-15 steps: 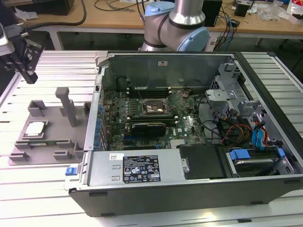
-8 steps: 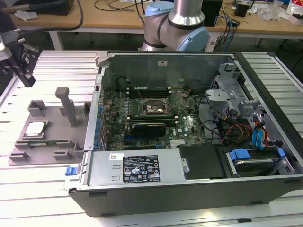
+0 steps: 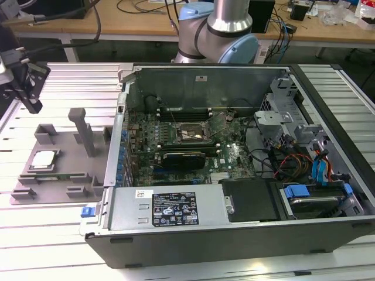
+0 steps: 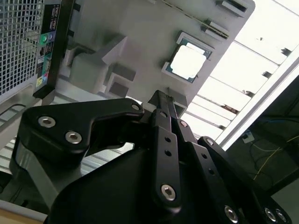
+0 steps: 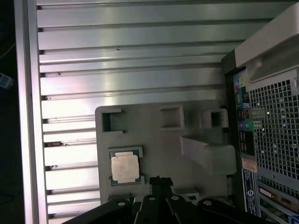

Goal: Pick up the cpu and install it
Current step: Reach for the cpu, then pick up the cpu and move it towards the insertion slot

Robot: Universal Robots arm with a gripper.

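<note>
A robot arm (image 3: pixel 225 23) hangs its tool (image 3: pixel 34 106) over the slatted metal bench (image 3: pixel 64 79), close to the bench's edge on the exterior view's left; the tool is apart from everything below it, its fingers drawn together with nothing held between them, as both wrist views show. The cpu (image 3: pixel 44 159) lies flat in a shallow square recess of a grey fixture (image 3: pixel 70 172) resting on the bench, silvery plate facing up; the chip is square, so no axis is the longer, and its sides run parallel with the fixture's edges and with the bench slats. In the first wrist view the cpu (image 5: pixel 125 167) sits on the side of the fixture nearer the bench's edge, away from the computer case (image 5: pixel 275 121); in the second wrist view the cpu (image 4: pixel 189 62) shows beyond the tip of the tool (image 4: pixel 159 97). The open computer case (image 3: pixel 234 231) lies on its side just beside the fixture; the black socket (image 3: pixel 190 133) on its board is well apart from the cpu.
</note>
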